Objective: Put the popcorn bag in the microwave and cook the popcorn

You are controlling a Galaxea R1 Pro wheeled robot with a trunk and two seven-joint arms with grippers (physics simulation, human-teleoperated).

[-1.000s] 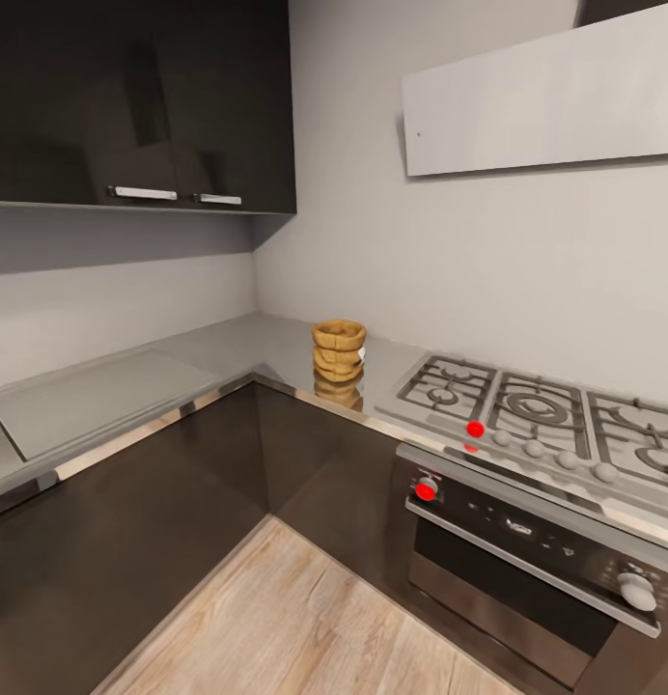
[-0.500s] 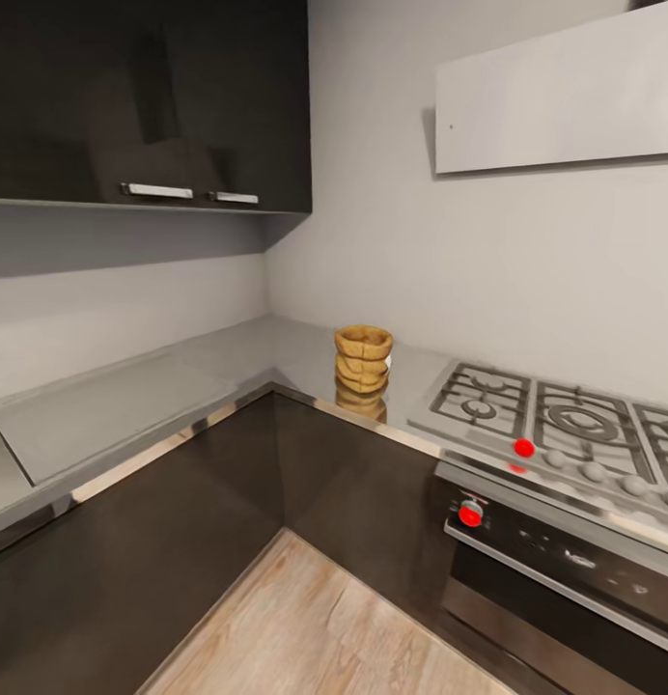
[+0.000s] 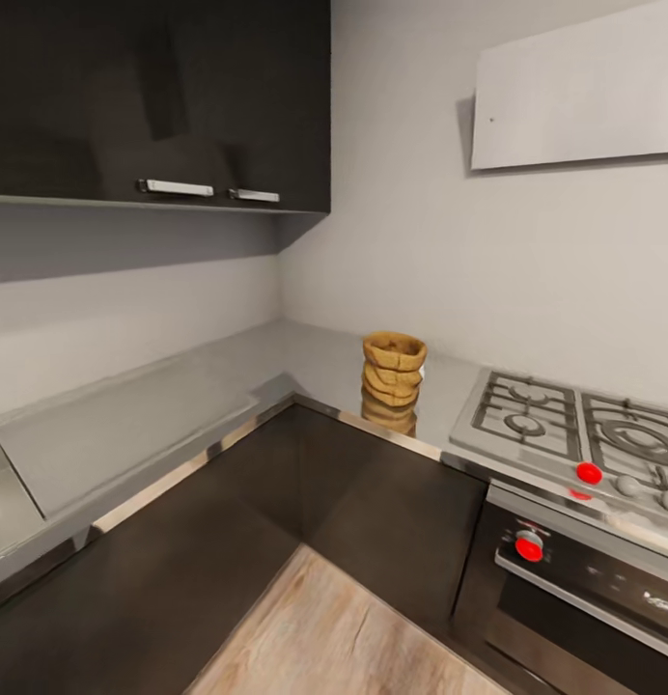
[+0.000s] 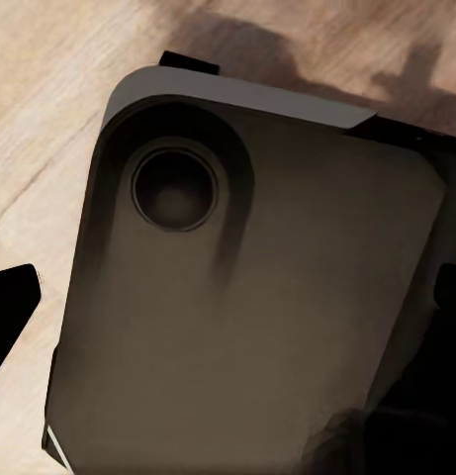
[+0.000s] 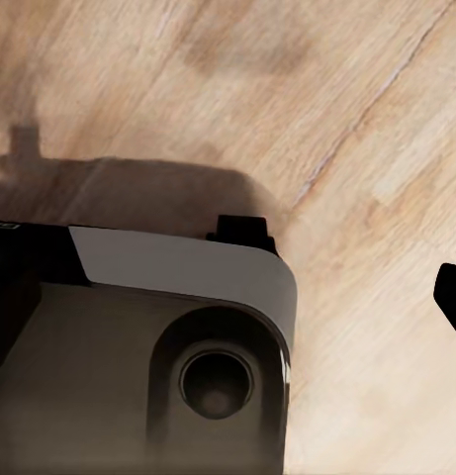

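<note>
Popcorn bag (image 3: 393,369) stands upright on the grey surface (image 3: 320,359), just beside the stove (image 3: 575,434). It is well apart from both jaws, which point down to the wooden floor (image 5: 317,109); I cannot tell their state or which arm is nearer.

Robot base (image 5: 138,366), dark w/ rounded grey corner and a round recess (image 5: 218,384), is seen over pale wood floor (image 5: 317,99); shadow is cast beside it.

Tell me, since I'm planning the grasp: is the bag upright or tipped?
Upright: the bag stands on the countertop with its rolled rim on top.
</note>
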